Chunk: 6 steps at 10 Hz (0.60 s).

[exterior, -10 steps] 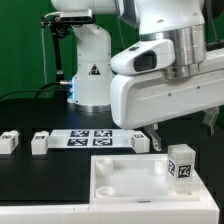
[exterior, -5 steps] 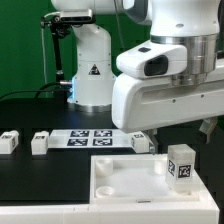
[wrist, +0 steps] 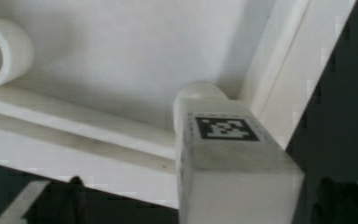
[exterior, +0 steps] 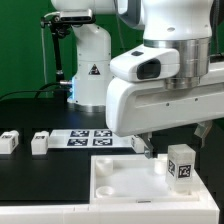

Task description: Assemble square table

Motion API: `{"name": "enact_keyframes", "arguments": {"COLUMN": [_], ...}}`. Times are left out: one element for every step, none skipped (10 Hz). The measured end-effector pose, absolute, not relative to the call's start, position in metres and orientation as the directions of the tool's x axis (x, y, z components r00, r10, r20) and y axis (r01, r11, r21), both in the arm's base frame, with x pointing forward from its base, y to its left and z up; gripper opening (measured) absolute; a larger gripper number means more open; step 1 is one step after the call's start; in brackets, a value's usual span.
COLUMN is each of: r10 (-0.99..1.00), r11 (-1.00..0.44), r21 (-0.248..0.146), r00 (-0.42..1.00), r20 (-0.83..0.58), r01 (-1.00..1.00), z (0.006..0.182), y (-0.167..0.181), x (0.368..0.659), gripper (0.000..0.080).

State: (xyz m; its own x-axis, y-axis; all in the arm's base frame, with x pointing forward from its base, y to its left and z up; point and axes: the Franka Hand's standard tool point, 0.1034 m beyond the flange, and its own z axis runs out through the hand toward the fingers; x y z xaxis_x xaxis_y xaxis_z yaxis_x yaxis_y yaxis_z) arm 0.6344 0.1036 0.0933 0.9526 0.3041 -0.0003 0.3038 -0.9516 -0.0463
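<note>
The arm [exterior: 165, 95] has slid toward the exterior view's left, covering one leg [exterior: 141, 147]; its gripper [exterior: 150, 141] grips nothing. Black table [exterior: 40, 178], green backdrop [exterior: 20, 50].

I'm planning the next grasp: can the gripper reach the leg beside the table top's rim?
Probably yes: that leg sits uncovered beneath the gripper, though the rim crowds one side.

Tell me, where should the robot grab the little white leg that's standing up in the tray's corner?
Probably near its top, coming straight down from above. The upright leg stands on end in the tabletop's corner, with its upper part rising above the rim. Its sides are flat and square, so two opposite faces should give a firm pinch.
</note>
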Motion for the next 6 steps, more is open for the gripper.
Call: {"name": "enact_keyframes", "arguments": {"r10": [0.304,0.319,0.331,0.331,0.329,0.312], "r11": [-0.951,-0.946,-0.942,-0.942,-0.943,-0.949], "r21": [-0.049,-0.053,-0.054,-0.054,-0.054,-0.054], "r00": [0.953,0.948,0.944,0.944,0.944,0.950], "r20": [-0.002,-0.005,-0.003,-0.003,-0.003,-0.004], "r01": [0.304,0.319,0.331,0.330,0.328,0.312], "z": [0.0920,0.0894,0.0894,0.0894,0.0894,0.0894], "y": [0.1057,0.1075,0.1071,0.1072,0.1072,0.1073], "x": [0.6335,0.6322,0.6327,0.6327,0.6327,0.6326], "gripper": [0.0515,0.0376,0.0282,0.0284,0.0284,0.0284]}}
